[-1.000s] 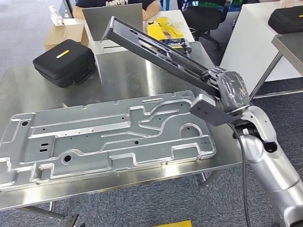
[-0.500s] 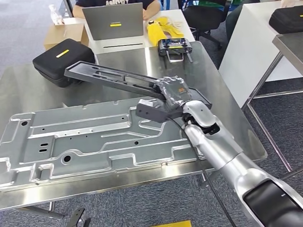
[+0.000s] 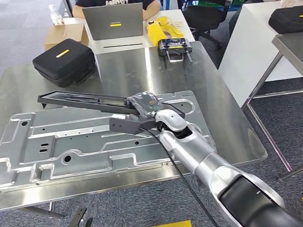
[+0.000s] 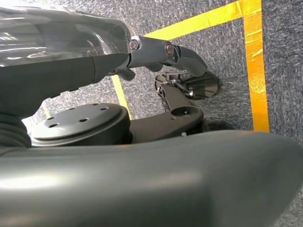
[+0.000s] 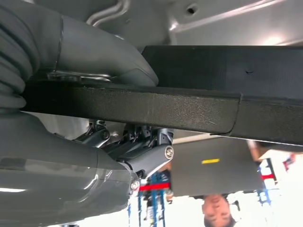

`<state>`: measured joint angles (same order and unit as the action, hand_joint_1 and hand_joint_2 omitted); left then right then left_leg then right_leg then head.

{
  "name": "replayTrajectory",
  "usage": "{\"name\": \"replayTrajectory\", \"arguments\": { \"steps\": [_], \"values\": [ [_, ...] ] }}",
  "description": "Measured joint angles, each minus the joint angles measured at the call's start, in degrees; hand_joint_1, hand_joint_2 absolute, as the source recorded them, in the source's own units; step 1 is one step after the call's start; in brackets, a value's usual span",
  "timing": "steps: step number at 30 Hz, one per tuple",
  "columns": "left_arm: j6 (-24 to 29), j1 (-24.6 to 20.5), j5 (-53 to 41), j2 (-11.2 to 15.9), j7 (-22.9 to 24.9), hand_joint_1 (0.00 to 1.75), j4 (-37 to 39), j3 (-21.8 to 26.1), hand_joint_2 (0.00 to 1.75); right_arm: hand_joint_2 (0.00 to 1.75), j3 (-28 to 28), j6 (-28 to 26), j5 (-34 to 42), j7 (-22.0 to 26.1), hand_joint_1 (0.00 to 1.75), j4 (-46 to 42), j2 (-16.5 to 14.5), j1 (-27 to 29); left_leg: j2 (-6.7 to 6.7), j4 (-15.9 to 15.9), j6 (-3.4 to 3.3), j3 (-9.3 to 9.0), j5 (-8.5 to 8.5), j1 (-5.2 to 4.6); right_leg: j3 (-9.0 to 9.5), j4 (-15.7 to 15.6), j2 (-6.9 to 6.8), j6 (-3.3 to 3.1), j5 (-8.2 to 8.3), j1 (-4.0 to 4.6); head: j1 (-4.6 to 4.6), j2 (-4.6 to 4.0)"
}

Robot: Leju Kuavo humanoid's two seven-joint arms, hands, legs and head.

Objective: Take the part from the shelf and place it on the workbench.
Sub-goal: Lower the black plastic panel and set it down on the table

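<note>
Presently the right hand grips the long black flat metal part, nearly level just above the stamped silver panel on the steel workbench; lowering and release remain.

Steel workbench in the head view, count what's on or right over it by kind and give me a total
Large silver stamped metal panels: 1
Long black parts, held by the right hand: 1
Black zippered cases: 1
Handheld controllers: 1
Total: 4

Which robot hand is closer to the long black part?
The right hand: it grips the long black part above the silver plate. The left hand hangs by the floor, away from it.
</note>
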<state>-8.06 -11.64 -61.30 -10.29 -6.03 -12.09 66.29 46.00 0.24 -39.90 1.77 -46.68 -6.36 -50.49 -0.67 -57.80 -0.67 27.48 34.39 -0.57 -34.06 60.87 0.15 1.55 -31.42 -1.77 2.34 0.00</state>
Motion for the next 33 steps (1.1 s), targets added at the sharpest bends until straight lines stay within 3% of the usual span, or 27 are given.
{"name": "replayTrajectory", "arguments": {
  "steps": [14,25,29,33],
  "values": [
    [-0.14,0.04,0.07,-0.73,-1.87,0.0,0.0,-0.25,1.75,1.75,4.15,5.0,3.0,2.33,1.75,7.67,-5.67,-0.86,0.04,0.0,0.01,-0.06,0.0,0.0,0.04,0.0,0.02,0.0,0.0,0.0,0.0,0.0],
    [0.13,-0.06,1.01,-1.07,-3.46,0.0,0.0,-1.16,1.75,1.75,8.74,7.83,4.59,3.25,1.75,12.0,-7.0,-2.54,0.19,0.01,0.02,-0.56,0.02,0.01,0.5,-0.03,0.14,-0.01,0.0,0.0,0.0,0.01],
    [0.1,-0.06,1.09,-1.07,-3.56,0.0,0.0,-1.18,1.75,0.0,9.33,8.25,5.32,3.38,0.0,12.68,-7.08,-2.86,0.19,0.02,0.02,-0.66,0.02,0.01,0.61,-0.03,0.14,-0.01,0.0,0.0,0.0,0.01],
    [0.1,-0.04,1.1,-1.08,-3.34,0.0,0.0,-1.18,1.75,0.0,9.88,9.14,6.12,3.46,0.0,13.29,-7.1,-1.82,0.18,0.01,0.02,-0.65,0.01,0.0,0.61,-0.03,0.11,-0.01,0.0,0.01,0.0,0.0]
  ]
}}
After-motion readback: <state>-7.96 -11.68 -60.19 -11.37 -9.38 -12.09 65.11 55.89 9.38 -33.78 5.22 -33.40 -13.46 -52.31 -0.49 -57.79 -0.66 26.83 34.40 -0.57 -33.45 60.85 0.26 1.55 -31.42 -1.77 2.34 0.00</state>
